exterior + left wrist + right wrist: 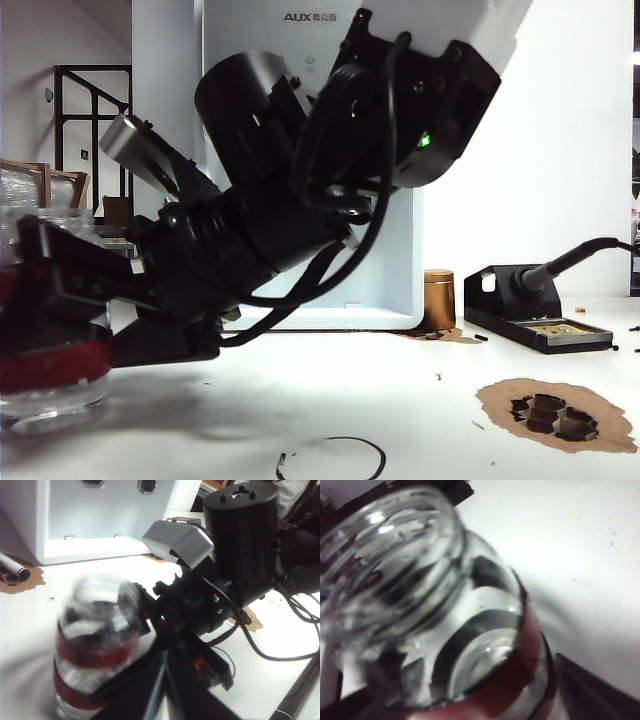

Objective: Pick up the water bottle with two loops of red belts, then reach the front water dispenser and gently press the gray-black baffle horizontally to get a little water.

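The only lettering that could be read was the brand "AUX", printed in dark capitals on the grey upper panel of the water dispenser, followed by a few small characters too tiny to make out. Nothing else in any view carried legible writing, numbers or signs.

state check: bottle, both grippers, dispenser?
bottle: upright on table, jaws either side of it
right gripper: at bottle, jaws wide, grip not confirmed
left gripper: shut, empty
dispenser: behind the right arm, untouched
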Controlling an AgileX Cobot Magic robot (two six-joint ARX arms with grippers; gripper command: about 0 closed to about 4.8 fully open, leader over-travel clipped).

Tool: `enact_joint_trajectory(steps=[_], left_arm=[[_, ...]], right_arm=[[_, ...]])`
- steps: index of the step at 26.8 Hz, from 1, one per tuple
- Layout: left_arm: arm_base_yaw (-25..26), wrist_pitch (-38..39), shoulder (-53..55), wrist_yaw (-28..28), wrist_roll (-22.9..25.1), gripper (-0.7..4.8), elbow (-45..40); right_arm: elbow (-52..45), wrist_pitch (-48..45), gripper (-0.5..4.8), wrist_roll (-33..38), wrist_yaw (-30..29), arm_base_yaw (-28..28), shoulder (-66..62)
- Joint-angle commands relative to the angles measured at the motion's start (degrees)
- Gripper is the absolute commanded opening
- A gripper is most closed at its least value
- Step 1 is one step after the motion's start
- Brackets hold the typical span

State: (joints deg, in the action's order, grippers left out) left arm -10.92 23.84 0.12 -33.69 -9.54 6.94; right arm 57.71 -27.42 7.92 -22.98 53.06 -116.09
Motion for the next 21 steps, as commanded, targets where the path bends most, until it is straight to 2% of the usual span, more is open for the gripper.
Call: enact_joint_trajectory(steps=[1,2,3,4,8,11,15,16,19,21], left_arm=[[0.02,-0.66,0.13,-0.11,0.35,-0.04,0.07],[0.02,-0.68,0.13,-0.11,0.37,-0.04,0.07],[0.02,-0.68,0.13,-0.09,0.37,-0.04,0.07],[0.02,-0.68,0.13,-0.09,0.37,-0.04,0.07],[0.02,-0.66,0.13,-0.09,0.55,-0.04,0.07],[0.02,-0.68,0.13,-0.09,0.77,-0.04,0.07],[0.02,-0.68,0.13,-0.09,0.77,-0.04,0.07],[0.02,-0.68,0.13,-0.09,0.79,-0.04,0.07],[0.02,-0.68,0.13,-0.09,0.79,-0.04,0.07],[0.02,-0.68,0.13,-0.09,0.79,-0.04,0.07]], right_arm=[[0.52,-1.14,2.73,-0.31,-0.59,0.24,0.22],[0.52,-1.20,2.65,-0.39,-0.59,0.24,0.22],[0.52,-1.18,2.09,-0.55,-0.63,0.24,0.22],[0.52,-1.18,1.77,-0.66,-0.77,0.24,0.22],[0.52,-1.20,1.45,-0.66,-1.03,0.24,0.22],[0.52,-1.20,0.51,-0.85,-1.01,0.24,0.22],[0.52,-1.20,0.46,-1.81,-0.94,0.24,0.22],[0.52,-1.16,0.23,-2.34,-0.50,0.24,0.22],[0.52,-1.18,0.19,-2.84,-0.31,0.24,0.22],[0.52,-1.05,-0.02,-3.28,-0.26,0.24,0.24]])
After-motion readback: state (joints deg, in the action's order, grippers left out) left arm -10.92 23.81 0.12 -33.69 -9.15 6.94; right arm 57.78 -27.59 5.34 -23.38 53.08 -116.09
